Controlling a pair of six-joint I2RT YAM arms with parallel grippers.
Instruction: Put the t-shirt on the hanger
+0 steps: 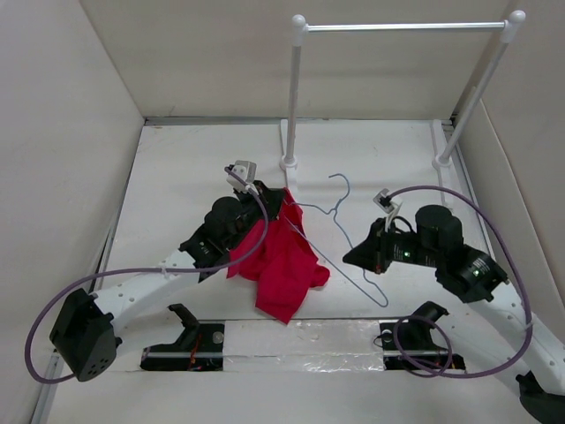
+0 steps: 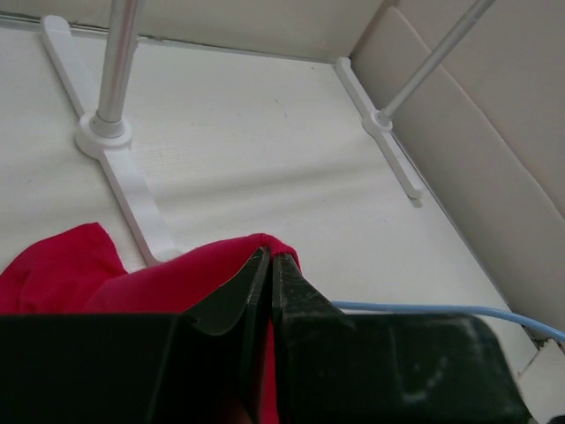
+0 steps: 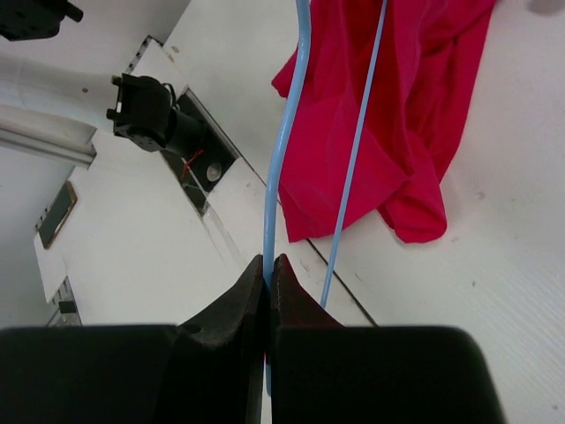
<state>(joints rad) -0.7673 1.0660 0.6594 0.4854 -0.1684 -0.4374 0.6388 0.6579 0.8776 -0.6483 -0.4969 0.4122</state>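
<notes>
The red t-shirt (image 1: 282, 256) hangs bunched from my left gripper (image 1: 281, 201), which is shut on a fold of its upper edge (image 2: 221, 261); the lower part lies crumpled on the table. The pale blue wire hanger (image 1: 340, 231) is tilted above the table with its hook pointing up and back, and one end reaches into the shirt. My right gripper (image 1: 351, 256) is shut on the hanger's wire (image 3: 281, 168) near its lower right side. In the right wrist view the t-shirt (image 3: 388, 124) lies beyond the fingertips (image 3: 252, 284), with two hanger wires crossing it.
A tall white rail stand (image 1: 402, 26) with ball-topped posts stands at the back, its feet (image 1: 289, 163) just behind the shirt. Its post base also shows in the left wrist view (image 2: 104, 132). White walls close the table on the sides. Arm bases sit at the near edge.
</notes>
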